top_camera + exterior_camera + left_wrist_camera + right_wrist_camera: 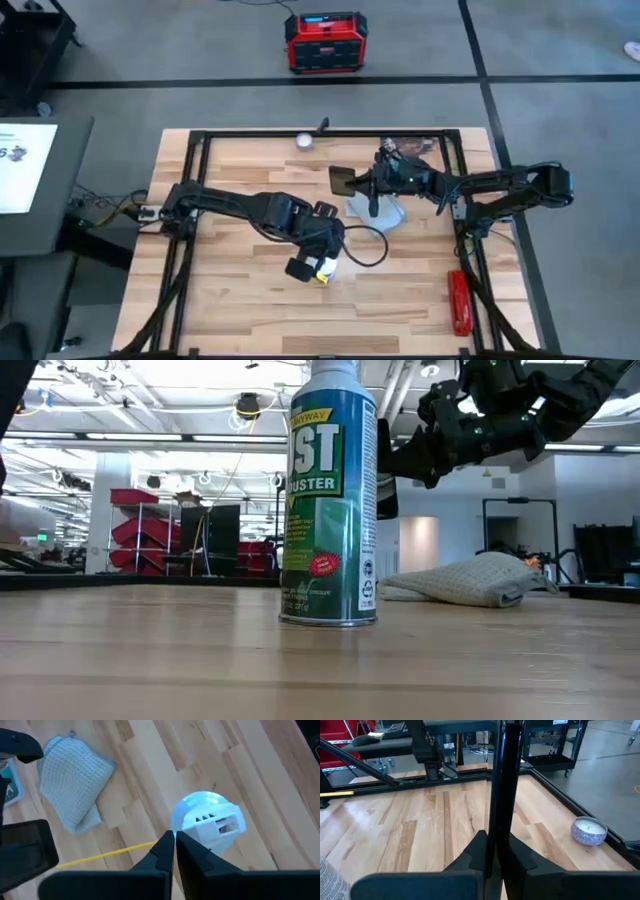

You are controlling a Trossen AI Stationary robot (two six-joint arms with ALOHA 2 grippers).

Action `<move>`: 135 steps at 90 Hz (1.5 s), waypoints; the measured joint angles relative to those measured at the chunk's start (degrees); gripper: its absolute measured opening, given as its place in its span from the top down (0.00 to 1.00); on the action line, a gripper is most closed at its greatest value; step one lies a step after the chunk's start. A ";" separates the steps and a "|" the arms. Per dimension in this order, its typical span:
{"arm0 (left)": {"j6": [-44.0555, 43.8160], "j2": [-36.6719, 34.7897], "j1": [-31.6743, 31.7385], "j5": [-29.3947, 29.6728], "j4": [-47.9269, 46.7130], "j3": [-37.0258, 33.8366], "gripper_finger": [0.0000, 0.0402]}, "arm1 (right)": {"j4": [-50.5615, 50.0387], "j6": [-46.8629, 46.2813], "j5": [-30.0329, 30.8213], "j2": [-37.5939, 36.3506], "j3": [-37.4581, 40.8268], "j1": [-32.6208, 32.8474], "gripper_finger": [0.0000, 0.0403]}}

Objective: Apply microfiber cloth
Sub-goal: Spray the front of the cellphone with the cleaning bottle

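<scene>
Looking down on the pale wooden desk (230, 300), we find the crumpled pale grey-blue microfiber cloth (377, 211) lying near the middle, under the right gripper (352, 181), whose jaws are clenched on a thin black rectangular phone (497, 785) held edge-on above it. Our left gripper (174, 839) hovers with jaws pressed together over a green-labelled aerosol duster can (330, 495) with a white cap, well apart from the cloth.

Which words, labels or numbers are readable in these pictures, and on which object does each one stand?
"ST" above "USTER", big white letters cut off at the edge: green spray can, low view.
Yellow band near the can's top: partly readable, seems to end in "WAY".
Red sticker and fine print on the can: too small.
Red device on the floor, high view: label too small.
</scene>
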State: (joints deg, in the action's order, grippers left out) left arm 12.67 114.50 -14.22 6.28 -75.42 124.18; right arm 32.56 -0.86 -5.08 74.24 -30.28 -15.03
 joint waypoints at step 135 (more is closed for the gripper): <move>-1.99 0.20 0.44 5.93 -0.09 0.36 1.00 | -2.36 0.96 -0.48 -4.66 -0.02 -0.11 0.96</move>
State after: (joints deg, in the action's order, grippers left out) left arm 10.68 114.69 -13.78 12.21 -75.51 124.54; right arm 30.20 0.10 -5.56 69.58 -30.30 -15.14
